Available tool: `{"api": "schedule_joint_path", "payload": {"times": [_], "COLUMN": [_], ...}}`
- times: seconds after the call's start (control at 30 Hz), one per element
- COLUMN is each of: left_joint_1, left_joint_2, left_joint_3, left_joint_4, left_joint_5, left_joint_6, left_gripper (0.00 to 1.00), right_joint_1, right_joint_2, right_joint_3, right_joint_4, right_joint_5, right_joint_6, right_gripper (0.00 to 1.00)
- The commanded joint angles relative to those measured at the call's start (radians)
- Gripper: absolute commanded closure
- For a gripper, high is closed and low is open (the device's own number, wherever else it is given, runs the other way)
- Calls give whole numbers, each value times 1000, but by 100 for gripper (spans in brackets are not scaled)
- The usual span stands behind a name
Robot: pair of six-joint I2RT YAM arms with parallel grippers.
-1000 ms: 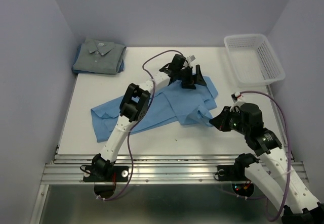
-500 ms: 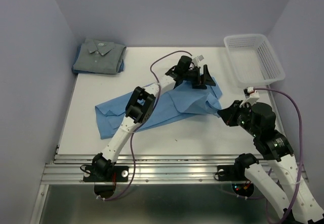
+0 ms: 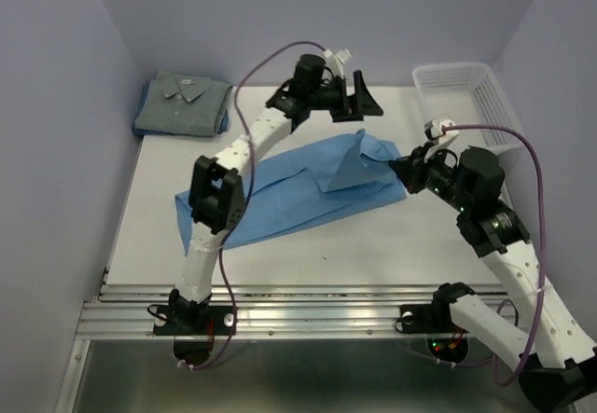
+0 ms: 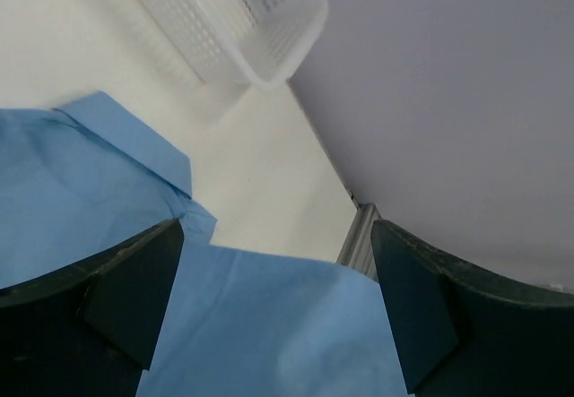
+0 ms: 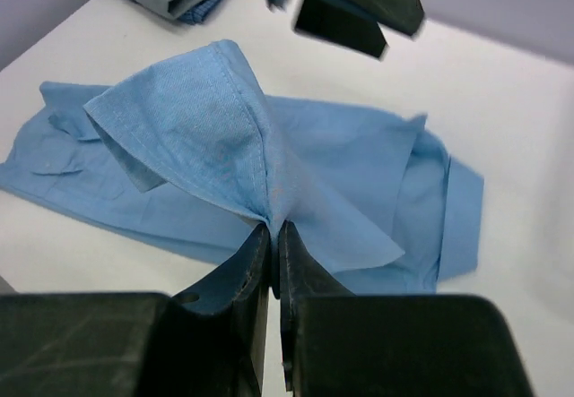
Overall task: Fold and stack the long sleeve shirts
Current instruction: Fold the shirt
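Moved: left pincer [image 3: 362, 99] has risen off the light blue shirt [image 3: 289, 194], jaws apart.
Grip: right pincer [image 5: 273, 236] clamped on shirt fold.
Risk: thin pinch may slip, collapsing the fold.

White arms [image 3: 207, 250], black joints [image 3: 216, 194], purple cables [image 3: 485, 129]

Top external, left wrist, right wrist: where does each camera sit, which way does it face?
Top external: above and behind, looking down on the table; left arm and right arm show.
Left wrist: on the left hand, facing the basket; open fingers show.
Right wrist: on the shut right hand, facing the blue shirt it pinches.
Both wrists share the blue shirt.
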Motion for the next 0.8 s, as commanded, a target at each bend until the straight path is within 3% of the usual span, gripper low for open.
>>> {"api": "schedule_joint_path", "payload": {"times": [0.0,0.07,0.13,0.17,0.23,0.33,0.37,0.47,0.6,0.77], "left_joint_1": [158,215,299,328,397,462,479,538,578,594], "left_joint_2": [-353,-499,-671,-726,-879,-1005,-1068,-1149,-1215,-1298], "left_joint_3": [-166,-277,-501,-570,-757,-943,-974,-1063,-1135,-1161], "left_joint_4": [-229,-293,-306,-303,-322,-397,-422,-516,-557,-540], "left_joint_5": [-175,-267,-375,-419,-467,-587,-611,-668,-670,-593], "left_joint_6": [158,187,183,180,175,163,158,156,155,176], "left_gripper": [1,1,1,1,1,1,1,1,1,1], "right_joint_1": [-1,-1,-1,-1,-1,-1,-1,28,152,297], "right_joint_2": [185,263,384,432,595,771,873,1058,1245,1337], "right_joint_3": [221,289,399,454,679,920,1039,1200,1425,1398], "right_joint_4": [129,66,-12,-167,-425,-639,-754,-944,-982,-786], "right_joint_5": [-263,-317,-451,-496,-587,-693,-786,-904,-851,-813], "right_joint_6": [-390,-596,-785,-1011,-1233,-1393,-1520,-1718,-1715,-1590], "right_gripper": [99,99,99,99,99,99,99,99,99,99]}}
